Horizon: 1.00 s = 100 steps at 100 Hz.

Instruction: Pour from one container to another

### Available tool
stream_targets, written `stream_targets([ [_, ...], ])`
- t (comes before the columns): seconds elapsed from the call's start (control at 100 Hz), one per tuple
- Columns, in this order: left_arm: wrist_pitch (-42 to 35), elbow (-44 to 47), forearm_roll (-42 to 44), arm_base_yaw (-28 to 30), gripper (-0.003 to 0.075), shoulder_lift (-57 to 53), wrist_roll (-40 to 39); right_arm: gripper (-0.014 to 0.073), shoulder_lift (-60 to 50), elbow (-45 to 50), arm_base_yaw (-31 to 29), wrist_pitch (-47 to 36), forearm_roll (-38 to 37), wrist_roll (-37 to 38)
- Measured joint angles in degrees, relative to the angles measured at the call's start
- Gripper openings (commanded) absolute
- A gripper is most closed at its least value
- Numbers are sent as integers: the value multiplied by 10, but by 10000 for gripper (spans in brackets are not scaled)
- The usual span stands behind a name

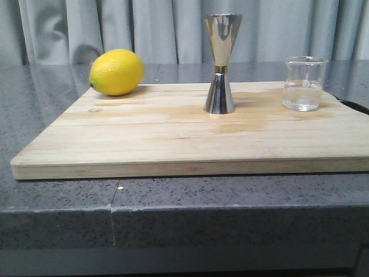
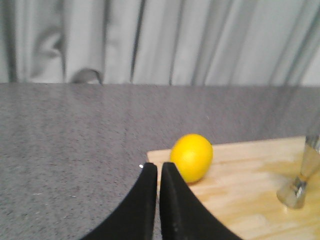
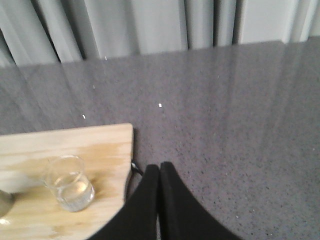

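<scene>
The right tool hangs with its two black fingers pressed together and nothing between them, above the grey surface just off the right edge of the wooden board. The left tool is likewise closed and empty, poised beside the board's far left corner. Neither tool shows in the front view.

Taking the board as the landmark: the beaker stands upright near its right rear corner, with a little clear liquid in the bottom. The jigger stands upright near the middle of the board, toward the back, well apart from the beaker. A lemon rests at the left rear corner, clear of both.

By my judgement nothing of the pour is done, and the step in hand is the left tool's reach for the jigger. To do it well, the tool should open wide before it arrives and take the jigger around the middle, below the flared rim, since smooth metal may slip. The jigger's upper cup is narrow and the piece is top-heavy, so the pour calls for a slow tilt over it without touching it.
</scene>
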Motion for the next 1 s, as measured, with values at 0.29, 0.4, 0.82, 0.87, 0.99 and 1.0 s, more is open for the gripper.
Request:
stream_targets([
  [0.29, 17, -104, 80, -124, 104, 218, 44, 78, 147, -26, 2, -19, 0, -18],
  [0.4, 3, -105, 88, -134, 372, 253, 45, 227, 171, -27, 2, -29, 0, -19],
  [0.82, -181, -90, 18, -196, 608, 335, 47, 269, 188, -26, 2, -66, 9, -19],
  [0.87, -205, -87, 18, -206, 608, 349, 47, 269, 188, -26, 2, -66, 9, -19],
  [0.99, -251, -87, 17, -220, 608, 390, 47, 269, 188, -26, 2, -66, 9, -19],
  [1.0, -253, -86, 17, -221, 608, 393, 47, 269, 188, -26, 2, -66, 9, -19],
])
